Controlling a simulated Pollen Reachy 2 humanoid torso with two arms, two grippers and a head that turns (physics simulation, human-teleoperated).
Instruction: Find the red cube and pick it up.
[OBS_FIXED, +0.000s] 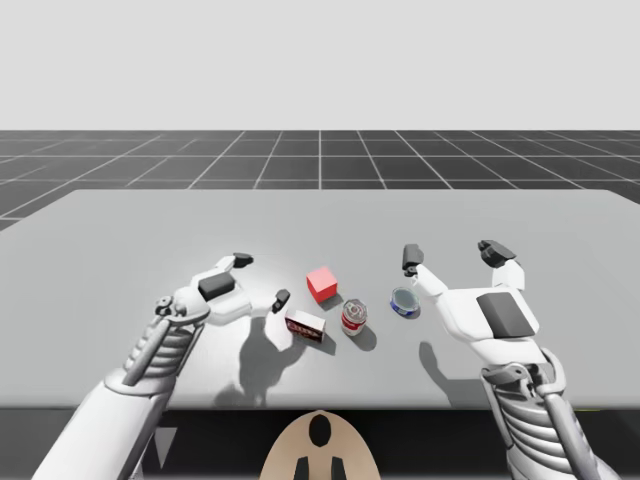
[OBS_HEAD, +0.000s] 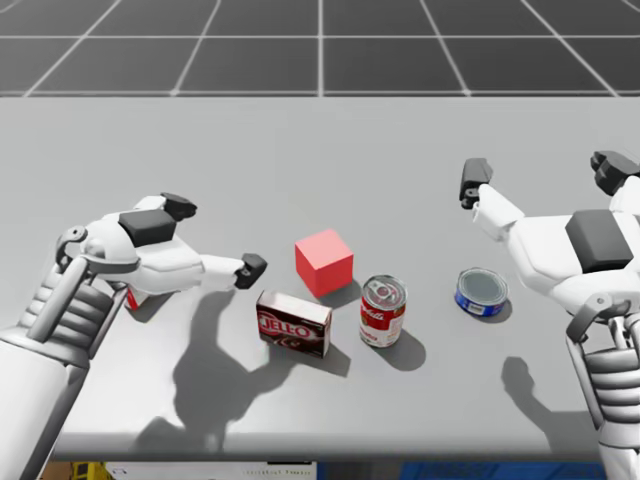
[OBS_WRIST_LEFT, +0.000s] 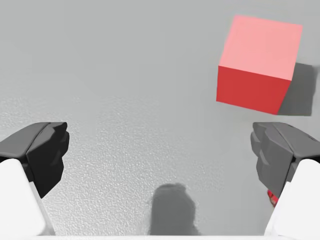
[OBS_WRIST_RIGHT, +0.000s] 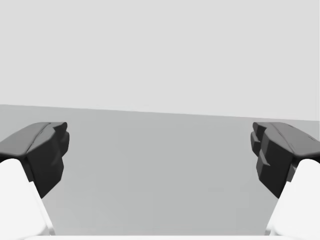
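Well, my left gripper (OBS_WRIST_LEFT: 160, 150), fingers apart, has the red cube (OBS_WRIST_LEFT: 259, 62) ahead, toward one finger (not between them); I'd centre on it before closing.

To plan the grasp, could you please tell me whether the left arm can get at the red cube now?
Probably yes: the left gripper is open, with the red cube ahead, off to one side, nothing between.
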